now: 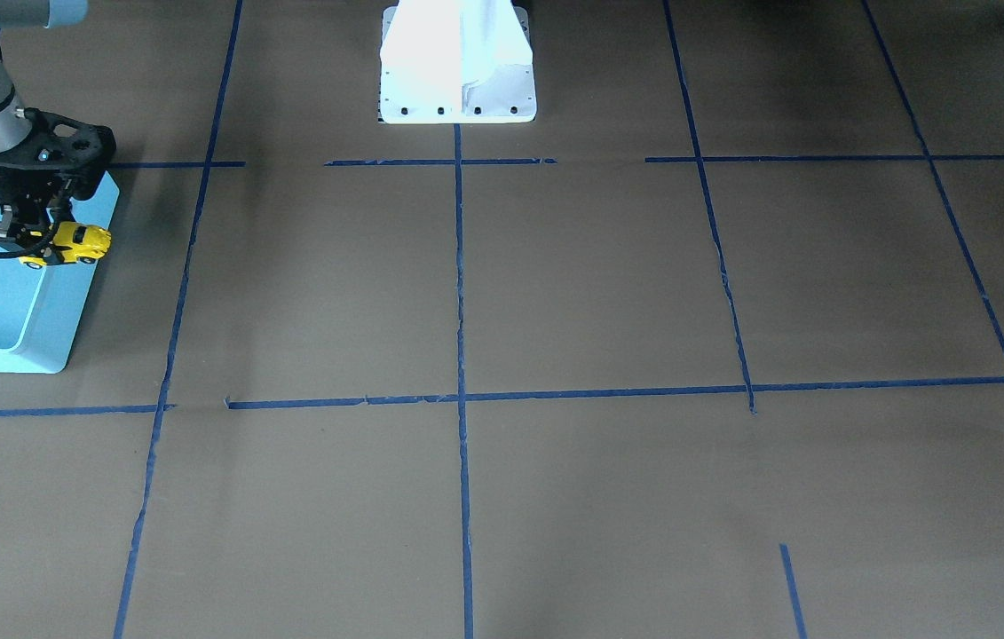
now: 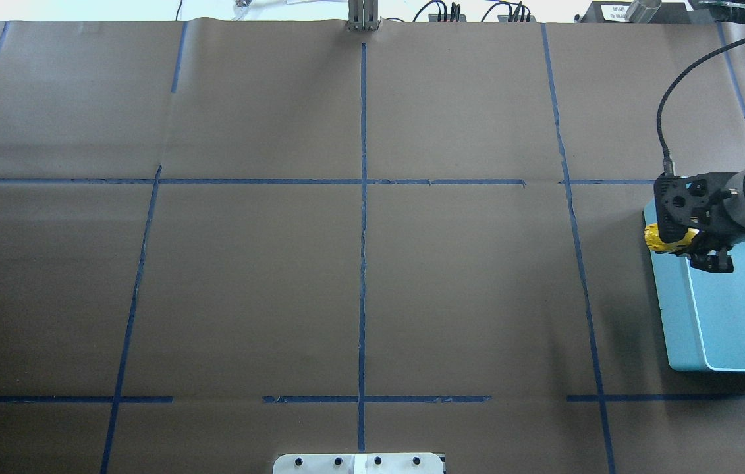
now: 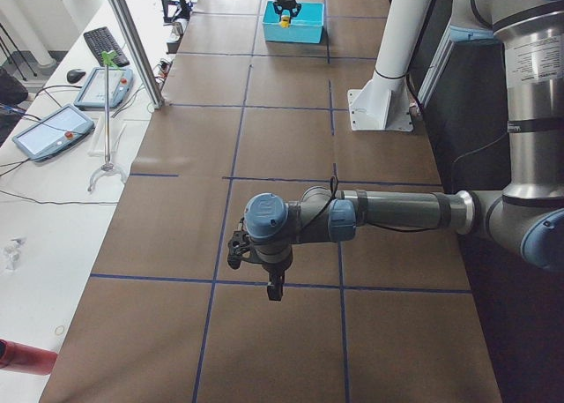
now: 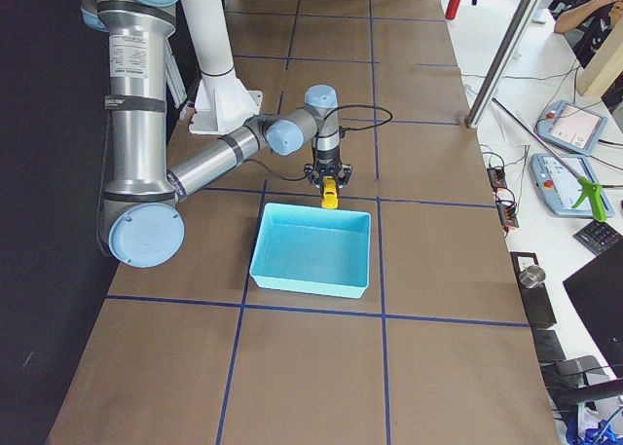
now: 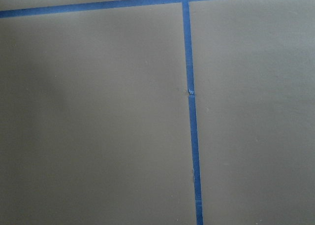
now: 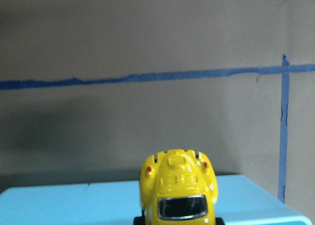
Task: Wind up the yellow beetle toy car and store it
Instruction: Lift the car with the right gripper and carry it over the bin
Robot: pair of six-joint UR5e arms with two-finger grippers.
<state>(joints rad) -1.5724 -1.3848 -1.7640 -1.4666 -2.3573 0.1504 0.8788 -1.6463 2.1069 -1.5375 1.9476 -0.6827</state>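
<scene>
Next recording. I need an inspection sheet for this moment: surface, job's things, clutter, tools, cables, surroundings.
Surface: table covered in brown paper with a blue tape grid.
Job's things: yellow beetle toy car held over the rim of the light blue bin, not yet inside.
Clutter: nothing seen.
Tools: right tool shut on the car; left tool over bare table, open or shut cannot be told.
Cables: black cable loops to the right wrist.
Surroundings: keyboard on a side desk.
</scene>
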